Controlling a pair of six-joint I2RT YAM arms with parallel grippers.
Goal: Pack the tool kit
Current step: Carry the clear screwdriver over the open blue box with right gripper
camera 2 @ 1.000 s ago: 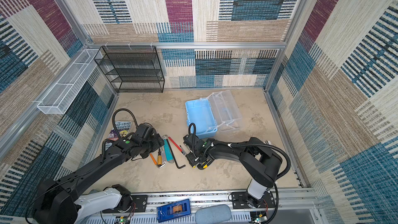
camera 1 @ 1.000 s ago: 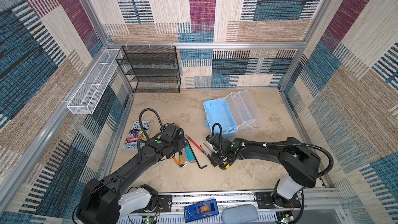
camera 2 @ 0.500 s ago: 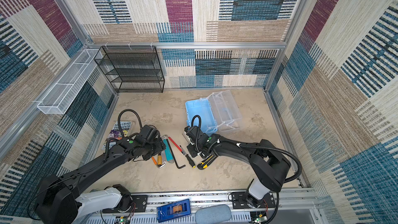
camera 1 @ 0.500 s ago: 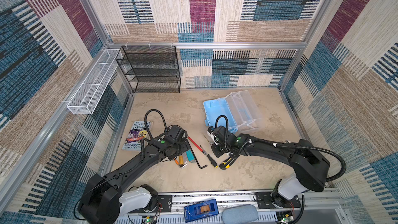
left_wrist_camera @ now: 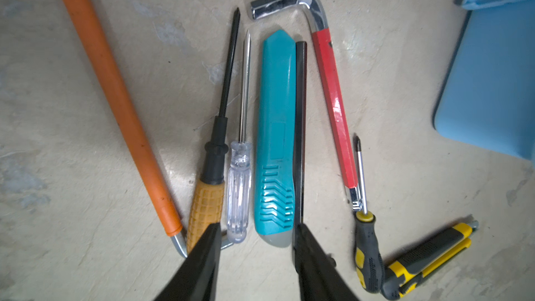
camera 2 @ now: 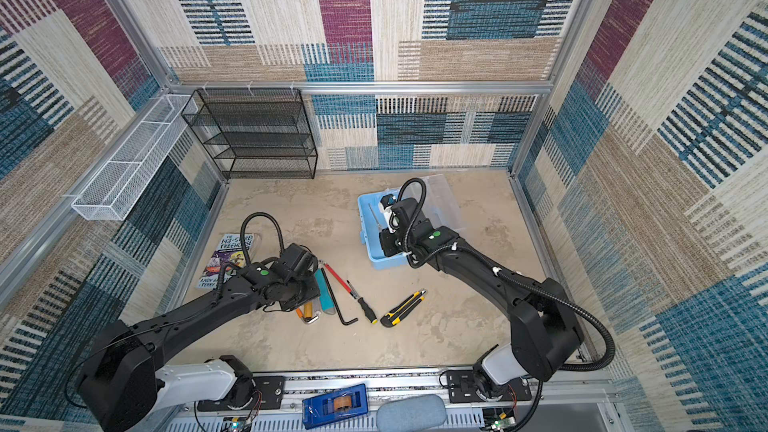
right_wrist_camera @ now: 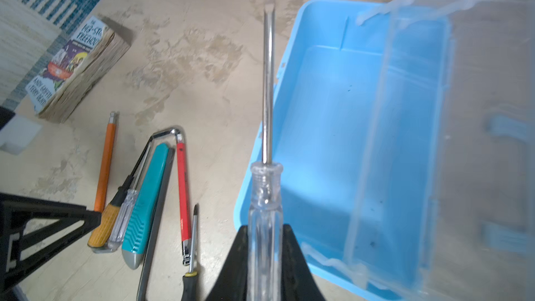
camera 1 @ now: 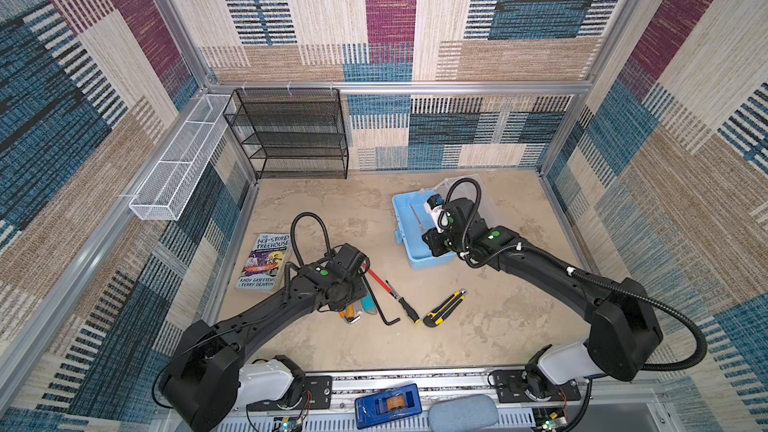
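The tool kit's pale blue case (camera 1: 428, 263) (right_wrist_camera: 347, 111) lies open on the floor with its clear lid (right_wrist_camera: 477, 140) flipped back. My right gripper (right_wrist_camera: 265, 233) is shut on a clear-handled screwdriver (right_wrist_camera: 266, 198), its shaft (camera 1: 417, 216) over the case's near-left rim. My left gripper (left_wrist_camera: 256, 235) hangs low over a row of tools, jaws apart, straddling the ends of a teal utility knife (left_wrist_camera: 275, 140) and a small clear screwdriver (left_wrist_camera: 240, 183). Beside them lie a yellow-handled screwdriver (left_wrist_camera: 207, 207) and orange (left_wrist_camera: 115, 88), black (left_wrist_camera: 300, 125) and red (left_wrist_camera: 333, 97) hex keys.
A black-and-yellow screwdriver (camera 1: 409, 311) and a yellow utility knife (camera 1: 444, 308) lie right of the row. A paperback book (camera 1: 264, 261) rests by the left wall. A black mesh shelf (camera 1: 291, 135) stands behind and a white wire basket (camera 1: 178, 160) hangs on the left wall; a blue tape dispenser (camera 1: 388, 405) sits on the front rail.
My right gripper has carried the clear-handled screwdriver up and back from beside the tool row to the case. My left gripper's jaws have narrowed over the tools.
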